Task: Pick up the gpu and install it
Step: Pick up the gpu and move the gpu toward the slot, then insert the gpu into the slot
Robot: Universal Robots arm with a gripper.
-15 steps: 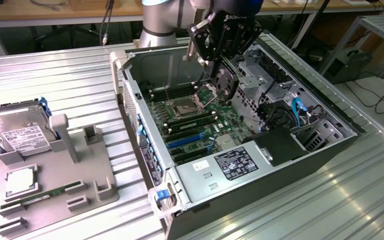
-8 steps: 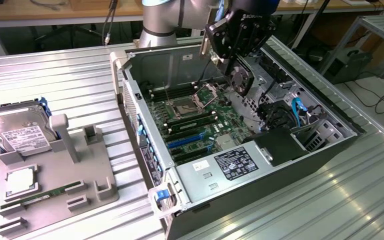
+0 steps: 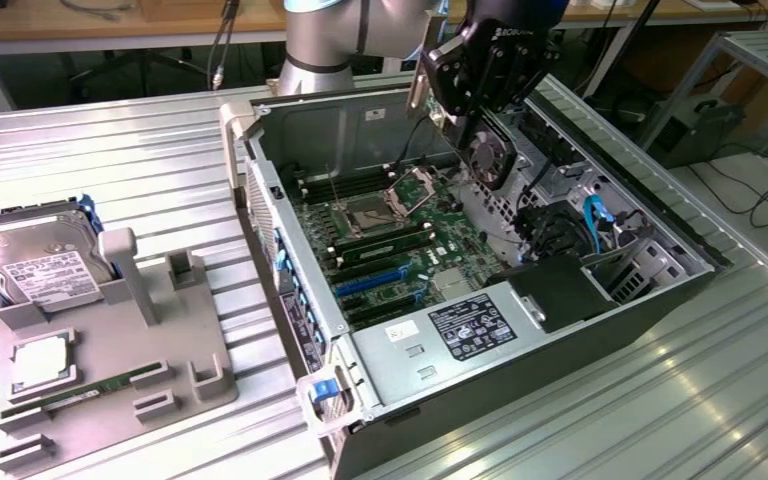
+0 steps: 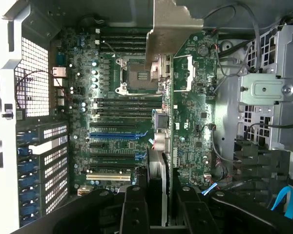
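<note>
My gripper hangs over the open computer case, shut on the gpu. The card is held on edge, its dark face with a round fan turned toward the exterior view's right. In the wrist view the gpu runs away from the black fingers, showing its green board and the silver bracket at the far end. It hovers above the motherboard, clear of the blue expansion slots. The same slots lie lower down in the exterior view.
A grey fixture tray on the exterior view's left holds a silver hard drive, a processor chip and a green memory stick. Drive bays and blue cables crowd the case's right side. Ribbed metal tabletop surrounds everything.
</note>
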